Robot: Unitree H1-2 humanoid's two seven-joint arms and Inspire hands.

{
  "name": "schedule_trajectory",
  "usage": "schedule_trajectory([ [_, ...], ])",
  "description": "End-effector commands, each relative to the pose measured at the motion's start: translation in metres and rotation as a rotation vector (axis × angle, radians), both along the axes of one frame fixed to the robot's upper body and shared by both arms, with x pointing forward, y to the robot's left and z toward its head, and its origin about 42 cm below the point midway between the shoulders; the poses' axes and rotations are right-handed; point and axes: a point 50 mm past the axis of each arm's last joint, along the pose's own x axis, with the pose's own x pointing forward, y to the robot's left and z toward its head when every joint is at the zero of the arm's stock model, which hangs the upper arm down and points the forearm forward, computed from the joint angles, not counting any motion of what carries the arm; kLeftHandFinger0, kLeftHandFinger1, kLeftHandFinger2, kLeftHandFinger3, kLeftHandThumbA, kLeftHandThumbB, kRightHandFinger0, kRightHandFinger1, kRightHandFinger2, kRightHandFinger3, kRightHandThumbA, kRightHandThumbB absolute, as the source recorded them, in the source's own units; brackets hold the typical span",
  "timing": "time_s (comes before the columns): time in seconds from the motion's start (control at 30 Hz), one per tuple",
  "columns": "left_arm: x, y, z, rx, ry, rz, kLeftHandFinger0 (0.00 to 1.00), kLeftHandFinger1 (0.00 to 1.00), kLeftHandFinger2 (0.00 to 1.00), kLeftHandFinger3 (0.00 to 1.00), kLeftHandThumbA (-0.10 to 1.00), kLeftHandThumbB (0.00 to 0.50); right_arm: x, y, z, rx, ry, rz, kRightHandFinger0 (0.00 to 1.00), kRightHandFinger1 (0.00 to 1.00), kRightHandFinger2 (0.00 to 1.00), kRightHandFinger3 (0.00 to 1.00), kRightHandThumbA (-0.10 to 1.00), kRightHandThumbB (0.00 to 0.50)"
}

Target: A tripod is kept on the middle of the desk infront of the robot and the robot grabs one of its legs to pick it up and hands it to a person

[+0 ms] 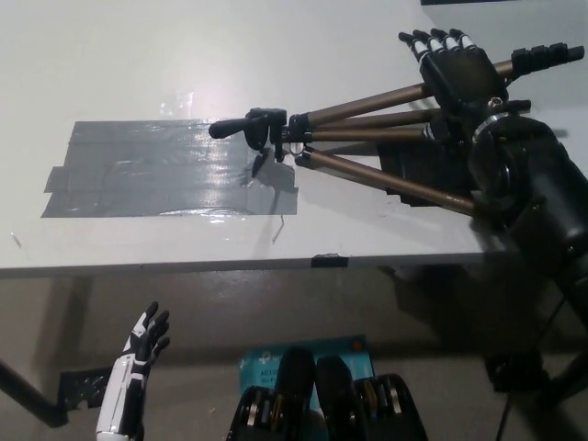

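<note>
Tripod (367, 176): I see it lying on its side on the desk, right of the middle. Its head points toward the tape patch and its legs fan out to the right.
Tripod head (266, 129): black and blocky, with a short rounded handle sticking out to the left. It rests at the right end of the tape patch.
Legs: three slim, round, bronze-brown metal tubes with a dull sheen, joined at the head and spreading apart as they run right. The top one ends in a black ribbed foot (549, 57) near the far right corner.
Right hand (457, 70): black, back facing up, spread over the upper legs. Its fingers are stretched out straight and a little apart, gripping nothing. I cannot tell whether the palm touches a leg.
Left hand (147, 336): white with dark fingers, hanging low at the lower left below the desk's front edge. The fingers are apart and hold nothing, and the hand is well away from the tripod.
Desk (276, 55): white, flat and matte, with a straight front edge.
Tape patch (156, 170): overlapping grey strips forming a rough rectangle, glossy and slightly wrinkled, catching the light.
Black tab (329, 261): a small dark strip on the desk's front edge, below the tripod head.
Floor: a flat teal thing (266, 366) lies under the desk; I cannot read its print.
</note>
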Motion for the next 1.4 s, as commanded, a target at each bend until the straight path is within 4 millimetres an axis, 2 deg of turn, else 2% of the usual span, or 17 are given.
schedule_trajectory([
  [0.0, 0.002, -0.006, 0.011, -0.008, -0.069, -0.004, 1.0, 1.0, 1.0, 1.0, 1.0, 0.04, 0.007, 0.007, 0.04, 0.059, -0.382, 0.132, 0.55, 0.61, 0.75, 0.83, 0.22, 0.324],
  [0.03, 0.002, -0.006, 0.011, -0.01, -0.068, -0.004, 1.0, 1.0, 1.0, 1.0, 1.0, 0.041, 0.007, 0.007, 0.04, 0.062, -0.4, 0.137, 0.42, 0.53, 0.65, 0.73, 0.16, 0.315],
  [0.07, 0.002, -0.006, 0.011, -0.019, -0.068, -0.004, 1.0, 1.0, 1.0, 1.0, 1.0, 0.046, 0.005, 0.01, 0.041, 0.065, -0.484, 0.155, 0.04, 0.16, 0.39, 0.41, -0.08, 0.279],
  [0.1, 0.001, -0.005, 0.011, -0.021, -0.067, -0.006, 1.0, 1.0, 1.0, 1.0, 1.0, 0.046, 0.003, 0.012, 0.041, 0.068, -0.513, 0.161, 0.01, 0.15, 0.4, 0.4, -0.1, 0.266],
  [0.13, 0.0, -0.005, 0.01, -0.019, -0.068, -0.006, 1.0, 1.0, 1.0, 1.0, 1.0, 0.035, 0.002, 0.013, 0.041, 0.07, -0.545, 0.173, 0.0, 0.14, 0.52, 0.4, -0.1, 0.25],
  [0.2, -0.001, -0.005, 0.01, -0.02, -0.069, -0.005, 1.0, 1.0, 1.0, 1.0, 1.0, 0.047, -0.002, 0.015, 0.042, 0.088, -0.597, 0.203, 0.0, 0.23, 0.68, 0.47, -0.1, 0.247],
  [0.27, 0.0, -0.004, 0.01, -0.019, -0.07, -0.005, 1.0, 1.0, 1.0, 1.0, 1.0, 0.044, -0.003, 0.017, 0.042, 0.089, -0.605, 0.205, 0.0, 0.32, 0.77, 0.56, -0.1, 0.27],
  [0.43, 0.002, -0.005, 0.011, -0.024, -0.07, -0.007, 1.0, 1.0, 1.0, 1.0, 1.0, 0.054, -0.004, 0.016, 0.039, 0.102, -0.627, 0.22, 0.0, 0.31, 0.73, 0.6, -0.1, 0.274],
  [0.73, -0.002, -0.005, 0.008, -0.024, -0.072, -0.017, 1.0, 1.0, 1.0, 1.0, 1.0, 0.048, -0.002, 0.013, 0.031, 0.138, -0.632, 0.215, 0.0, 0.35, 0.79, 0.68, -0.1, 0.256],
  [0.87, -0.004, -0.006, 0.007, -0.015, -0.072, -0.024, 1.0, 1.0, 1.0, 1.0, 1.0, 0.041, -0.003, 0.012, 0.031, 0.167, -0.649, 0.213, 0.0, 0.36, 0.79, 0.67, -0.1, 0.257],
  [0.9, -0.002, -0.006, 0.007, -0.011, -0.078, -0.026, 1.0, 1.0, 1.0, 1.0, 1.0, 0.039, -0.003, 0.011, 0.033, 0.174, -0.658, 0.213, 0.0, 0.36, 0.79, 0.67, -0.1, 0.257],
  [0.97, -0.001, -0.005, 0.008, -0.017, -0.076, -0.025, 1.0, 1.0, 1.0, 1.0, 1.0, 0.061, -0.003, 0.014, 0.038, 0.193, -0.679, 0.226, 0.0, 0.43, 0.84, 0.79, -0.1, 0.24],
  [1.0, -0.002, -0.004, 0.008, -0.011, -0.077, -0.023, 0.99, 1.0, 1.0, 1.0, 1.0, 0.072, -0.003, 0.017, 0.042, 0.207, -0.683, 0.231, 0.06, 0.5, 0.9, 0.87, -0.1, 0.23],
  [1.07, -0.002, -0.003, 0.008, -0.008, -0.073, -0.022, 0.99, 1.0, 1.0, 1.0, 1.0, 0.057, -0.006, 0.022, 0.051, 0.223, -0.701, 0.234, 0.05, 0.52, 0.93, 0.91, -0.1, 0.226],
  [1.2, -0.001, -0.003, 0.009, 0.003, -0.082, -0.03, 0.97, 1.0, 1.0, 1.0, 1.0, 0.024, -0.009, 0.028, 0.074, 0.264, -0.751, 0.275, 0.01, 0.52, 0.95, 0.91, -0.1, 0.212],
  [1.27, 0.001, -0.002, 0.008, 0.004, -0.088, -0.035, 0.97, 1.0, 1.0, 1.0, 1.0, 0.015, -0.01, 0.033, 0.088, 0.275, -0.782, 0.294, 0.0, 0.47, 0.9, 0.9, -0.1, 0.213],
  [1.37, -0.006, -0.002, 0.005, -0.003, -0.07, -0.033, 0.97, 1.0, 1.0, 1.0, 1.0, 0.038, -0.014, 0.038, 0.092, 0.291, -0.793, 0.316, 0.0, 0.39, 0.83, 0.92, -0.1, 0.188],
])
